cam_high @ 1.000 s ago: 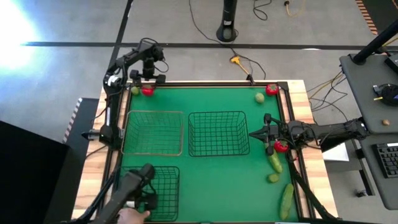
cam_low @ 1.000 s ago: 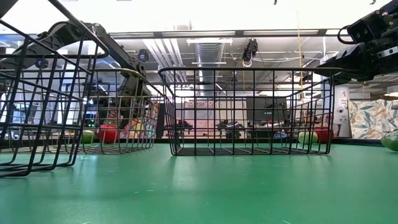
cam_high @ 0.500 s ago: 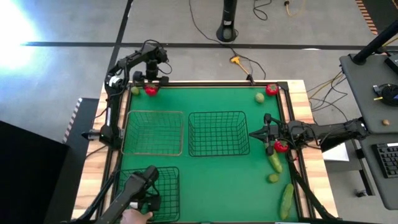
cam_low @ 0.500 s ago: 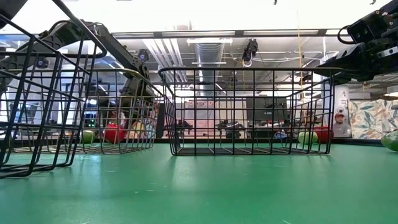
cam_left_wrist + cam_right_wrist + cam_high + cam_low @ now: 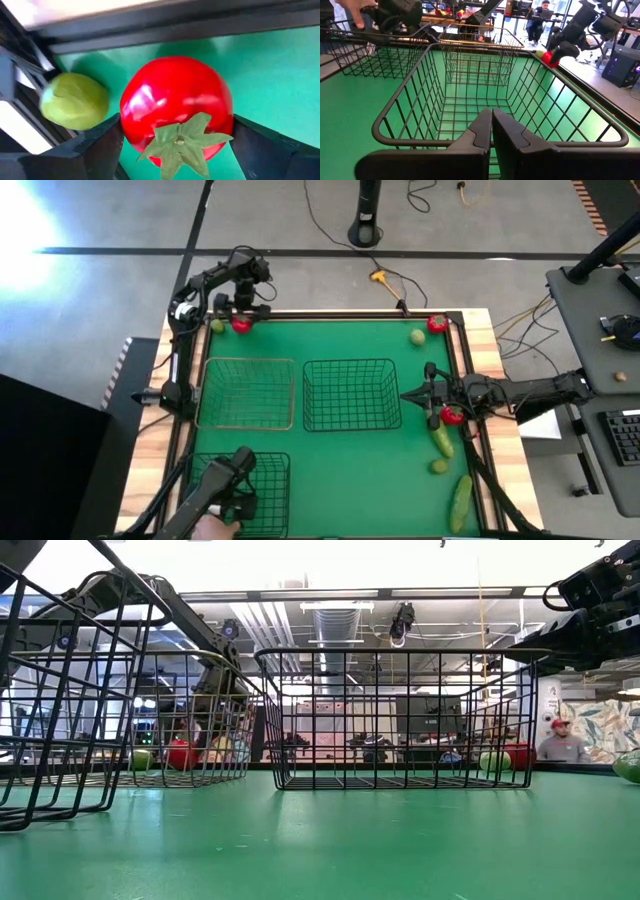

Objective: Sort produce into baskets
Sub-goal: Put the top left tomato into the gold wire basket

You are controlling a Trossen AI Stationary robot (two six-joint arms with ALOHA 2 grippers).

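My left gripper (image 5: 241,320) is at the table's far left corner, pointing down. Its open fingers stand on either side of a red tomato (image 5: 175,107) with a green calyx. A yellow-green fruit (image 5: 75,100) lies just beside the tomato. My right gripper (image 5: 408,394) waits shut at the right, level, facing the dark middle basket (image 5: 351,394). A brownish basket (image 5: 247,393) stands to the left of it. A third dark basket (image 5: 262,492) is at the near left. More produce lies along the right edge, among it a cucumber (image 5: 461,500). My left gripper comes at the tomato from above, one finger (image 5: 100,142) at each side (image 5: 131,125) of it. The tomato sits on the green mat with its calyx toward the camera. Whether the fingers touch it, I cannot tell.
A person's hand (image 5: 212,529) holds a dark tool (image 5: 228,480) on the near-left basket. At the far right lie a tomato (image 5: 437,324) and a yellow-green fruit (image 5: 416,336). A tomato (image 5: 452,416), a cucumber (image 5: 442,442) and a small fruit (image 5: 438,466) lie by my right arm.
My left gripper has come over the tomato at the far left corner, which now sits between its fingers. The near-left basket has been shifted by the hand-held tool, and its wall stands more upright in the low view.
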